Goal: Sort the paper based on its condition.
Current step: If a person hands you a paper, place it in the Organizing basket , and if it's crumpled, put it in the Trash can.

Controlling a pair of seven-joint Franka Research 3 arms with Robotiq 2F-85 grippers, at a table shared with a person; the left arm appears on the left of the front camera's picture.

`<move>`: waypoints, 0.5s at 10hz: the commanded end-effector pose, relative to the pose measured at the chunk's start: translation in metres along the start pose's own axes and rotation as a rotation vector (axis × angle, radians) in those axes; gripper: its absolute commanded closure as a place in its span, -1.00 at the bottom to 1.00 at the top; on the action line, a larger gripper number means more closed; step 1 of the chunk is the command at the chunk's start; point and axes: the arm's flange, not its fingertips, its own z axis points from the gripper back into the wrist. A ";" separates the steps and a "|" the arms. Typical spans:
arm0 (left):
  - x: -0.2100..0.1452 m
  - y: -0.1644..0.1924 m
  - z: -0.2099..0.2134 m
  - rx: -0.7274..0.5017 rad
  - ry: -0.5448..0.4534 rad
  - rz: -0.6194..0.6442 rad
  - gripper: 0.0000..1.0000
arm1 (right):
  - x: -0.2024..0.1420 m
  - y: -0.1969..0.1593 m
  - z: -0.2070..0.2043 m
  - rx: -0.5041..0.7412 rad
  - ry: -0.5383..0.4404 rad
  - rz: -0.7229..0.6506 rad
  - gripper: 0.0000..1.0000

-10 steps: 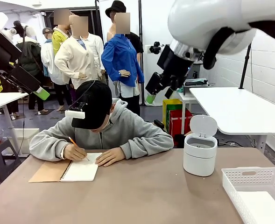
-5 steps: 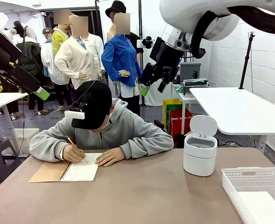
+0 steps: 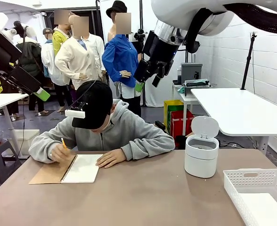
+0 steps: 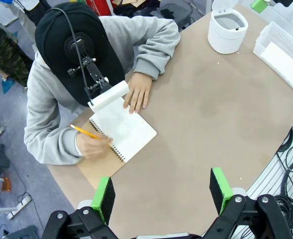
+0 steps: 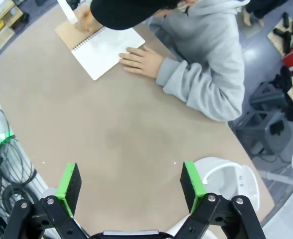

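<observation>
Table [image 3: 143, 197]: brown, wide, bare across the middle, with the person at the far side.
Person [image 3: 124, 132]: bent low over the notebook, in a grey hooded top.
Right gripper [image 5: 130, 181]: hangs high over the middle of the table, jaws spread wide, nothing between them.
Left gripper [image 4: 162, 191]: high above the table's near edge, jaws likewise wide apart, empty.
Basket [image 3: 251, 175]: white, slotted walls, at the near corner on the robot's right.
Bin [image 3: 201, 157]: small, round, white, lid [image 3: 205, 126] tipped up, just beyond the basket.
Notebook [image 3: 82, 169]: spiral-bound, open, brown cover folded out, well apart from bin and basket.
Paper [image 3: 263, 209]: one flat white sheet lying inside the basket.
Top page [image 4: 129, 130]: bound in the notebook, pinned by the other hand [image 3: 111, 157].
Handling: probably very light, thin and limp; likely to sag, slide on the smooth top, and crease or tear under a hard pinch.
Hold: best judged at a free edge or corner raised off the surface; little to pinch on a sheet lying flat.
Writing hand [image 3: 58, 153]: at the notebook's spiral edge.
Pencil [image 3: 63, 143]: yellow-orange, in the writing hand.
</observation>
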 end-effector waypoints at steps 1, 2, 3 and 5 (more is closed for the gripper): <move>0.000 0.000 0.000 0.002 0.000 0.000 -1.00 | -0.008 -0.002 -0.011 -0.063 -0.017 -0.003 -1.00; 0.000 0.000 0.000 0.002 0.000 0.000 -1.00 | 0.000 0.000 0.000 0.000 0.000 0.000 -1.00; 0.000 0.000 0.000 0.002 0.000 0.000 -1.00 | 0.000 0.000 0.000 0.000 0.000 0.000 -1.00; 0.000 0.000 0.000 0.002 0.000 0.000 -1.00 | 0.000 0.000 0.000 0.000 0.000 0.000 -1.00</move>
